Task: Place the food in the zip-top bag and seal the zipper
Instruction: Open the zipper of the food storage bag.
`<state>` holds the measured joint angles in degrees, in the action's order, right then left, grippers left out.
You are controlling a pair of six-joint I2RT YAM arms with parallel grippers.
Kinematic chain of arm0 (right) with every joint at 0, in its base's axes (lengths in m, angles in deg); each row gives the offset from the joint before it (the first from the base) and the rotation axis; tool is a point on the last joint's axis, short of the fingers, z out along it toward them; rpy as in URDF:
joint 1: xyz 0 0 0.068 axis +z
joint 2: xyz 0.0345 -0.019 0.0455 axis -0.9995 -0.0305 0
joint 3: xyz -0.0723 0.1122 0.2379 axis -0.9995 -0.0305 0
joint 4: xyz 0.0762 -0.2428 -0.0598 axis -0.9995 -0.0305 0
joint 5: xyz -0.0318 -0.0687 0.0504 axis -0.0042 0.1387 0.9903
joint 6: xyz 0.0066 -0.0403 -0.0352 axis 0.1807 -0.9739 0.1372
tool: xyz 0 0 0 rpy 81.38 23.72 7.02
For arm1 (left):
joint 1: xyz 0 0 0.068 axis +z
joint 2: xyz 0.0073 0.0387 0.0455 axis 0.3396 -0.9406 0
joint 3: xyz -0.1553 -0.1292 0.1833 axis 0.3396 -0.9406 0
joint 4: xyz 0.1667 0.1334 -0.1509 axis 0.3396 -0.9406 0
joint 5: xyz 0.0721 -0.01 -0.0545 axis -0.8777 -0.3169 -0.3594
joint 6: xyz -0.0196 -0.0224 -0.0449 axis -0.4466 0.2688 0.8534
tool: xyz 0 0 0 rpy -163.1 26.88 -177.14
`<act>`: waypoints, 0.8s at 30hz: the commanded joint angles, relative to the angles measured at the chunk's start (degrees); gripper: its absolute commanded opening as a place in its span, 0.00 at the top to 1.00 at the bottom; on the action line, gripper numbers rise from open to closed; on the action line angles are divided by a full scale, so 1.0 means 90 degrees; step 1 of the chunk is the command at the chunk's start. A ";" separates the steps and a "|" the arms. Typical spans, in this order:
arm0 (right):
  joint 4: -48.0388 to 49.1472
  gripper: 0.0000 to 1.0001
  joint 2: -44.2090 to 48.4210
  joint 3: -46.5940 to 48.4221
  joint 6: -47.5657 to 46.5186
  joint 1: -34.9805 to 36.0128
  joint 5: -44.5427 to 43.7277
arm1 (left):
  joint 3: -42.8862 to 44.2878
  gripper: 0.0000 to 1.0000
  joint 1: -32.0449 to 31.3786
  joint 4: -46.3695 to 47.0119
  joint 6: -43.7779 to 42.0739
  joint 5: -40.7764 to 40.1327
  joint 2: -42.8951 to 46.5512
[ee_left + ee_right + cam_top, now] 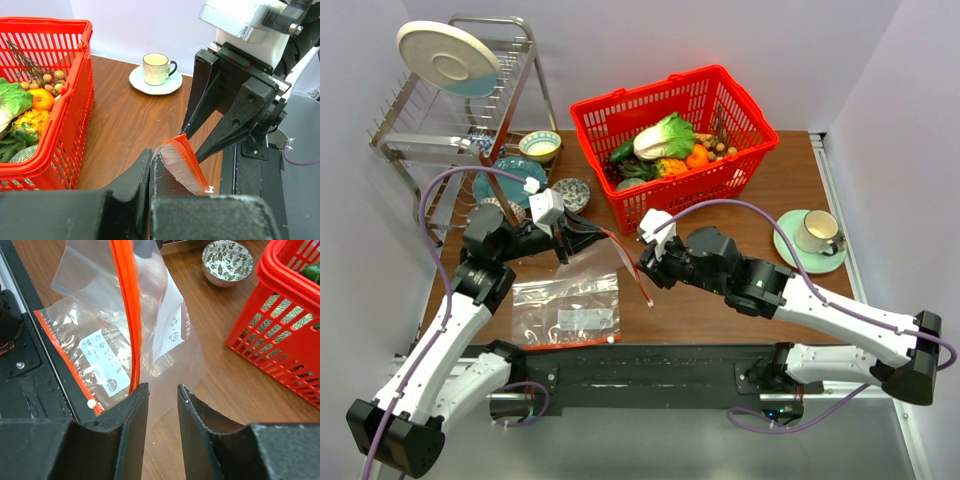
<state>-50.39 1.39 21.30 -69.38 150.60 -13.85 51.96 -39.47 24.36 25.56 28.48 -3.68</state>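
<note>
Zip-top bag of clear crinkly plastic hangs in the air between my two claws, above the brown wooden desk. Its thin red-orange zipper runs down toward my right claw. My left claw is clenched on the upper end of that strip. My right claw is released: its jaws stand apart with the clear film between them and the zipper just beside one of them, nothing pinched yet. I judge the step in hand to be getting a second grip at the mouth so it can be pulled apart. Nothing is in the bag. The food lies in the red plastic basket at the back: the pale-green and white napa cabbage, the dark green cucumber and the small brown round nuts, among other produce.

Next, I think, my right claw must close on one lip only, just under the strip; if it catches both layers, the mouth stays shut. The film looks limp and slippery, so the pinch should be firm.

A second clear bag with the same red-orange strip lies flat on the desk near my bases. To the right sits a white cup on a pale-green saucer. To the left a metal dish rack holds a white plate, with a small patterned bowl near it. Plain pale walls close the desk in on three sides
</note>
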 commanded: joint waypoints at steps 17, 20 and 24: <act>0.0273 0.65 0.0684 0.0043 0.0188 0.0016 0.0525 | 0.0021 1.00 0.0041 0.0200 0.0036 0.0132 0.0061; 0.0244 0.65 0.0675 -0.0006 0.0188 0.0016 0.0555 | 0.0021 1.00 0.0041 0.0200 0.0046 0.0152 0.0061; 0.0244 0.65 0.0558 0.0004 0.0188 0.0026 0.0555 | 0.0021 1.00 0.0031 0.0220 0.0055 0.0161 0.0061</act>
<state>-49.58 7.31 21.28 -68.29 150.60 -10.18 51.96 -39.47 24.36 25.56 28.69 -3.64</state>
